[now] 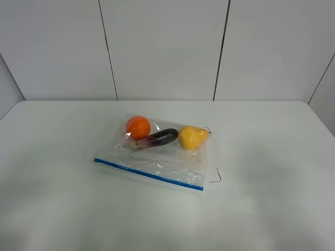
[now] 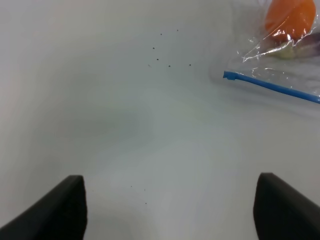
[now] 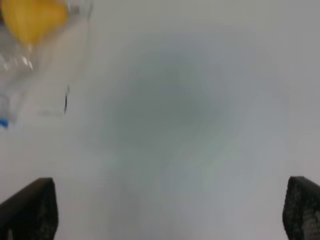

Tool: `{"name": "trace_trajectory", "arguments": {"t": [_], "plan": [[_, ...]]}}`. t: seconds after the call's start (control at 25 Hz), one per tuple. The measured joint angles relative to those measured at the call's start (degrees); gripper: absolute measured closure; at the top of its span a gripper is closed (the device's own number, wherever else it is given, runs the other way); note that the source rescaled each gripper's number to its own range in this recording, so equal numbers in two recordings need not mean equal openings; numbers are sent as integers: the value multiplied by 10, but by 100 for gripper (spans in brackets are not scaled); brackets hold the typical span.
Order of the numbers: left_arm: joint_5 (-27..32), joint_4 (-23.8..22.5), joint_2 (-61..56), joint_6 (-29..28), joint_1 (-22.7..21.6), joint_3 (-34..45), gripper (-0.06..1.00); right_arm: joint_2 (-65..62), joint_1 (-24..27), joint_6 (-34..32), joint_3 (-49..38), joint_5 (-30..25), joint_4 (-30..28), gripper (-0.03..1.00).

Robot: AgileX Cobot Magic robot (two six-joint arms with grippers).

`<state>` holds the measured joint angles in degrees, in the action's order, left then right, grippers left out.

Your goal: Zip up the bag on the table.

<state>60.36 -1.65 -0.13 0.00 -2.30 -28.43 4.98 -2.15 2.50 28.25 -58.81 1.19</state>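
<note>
Left end effector (image 2: 170,207) hangs over bare counter (image 1: 47,198), jaws spread wide, nothing between them. Right end effector (image 3: 170,212), same story: jaws wide apart, empty, hovering above plain white surface. Neither arm shows in the high view, so both sit well back from the work.

Out ahead of the left one lies the bag (image 1: 157,157), near the middle of the counter, flat and slightly skewed. Its zip strip (image 1: 149,174) runs along the near edge, one end just ahead of the left end effector, the other end toward the right side.

Handling, by my reckoning: thin, crinkly film, light in itself, likely slick, and it will slide on this smooth top if pushed without an anchor. The fruit weighs down the far side, which may help. Best hold looks like the strip's end, pinched firm, while the other end effector runs along the strip.

Looks: clear plastic with shiny creases, blue strip, and inside an orange (image 1: 138,127), a dark eggplant (image 1: 161,138) and a yellow pear (image 1: 192,137) in a row along the far edge. Whether the strip is partly sealed, I cannot tell.
</note>
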Motion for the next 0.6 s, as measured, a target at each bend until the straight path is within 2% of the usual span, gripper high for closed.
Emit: {"name": "trace_trajectory", "arguments": {"t": [0.12,0.6], "plan": [[0,0,0,0,0,0,2,-50,0,0,0,0,0,-3],[0,-2,0,0,0,0,2,-52,0,-2,-1,0,-1,-3]]}}
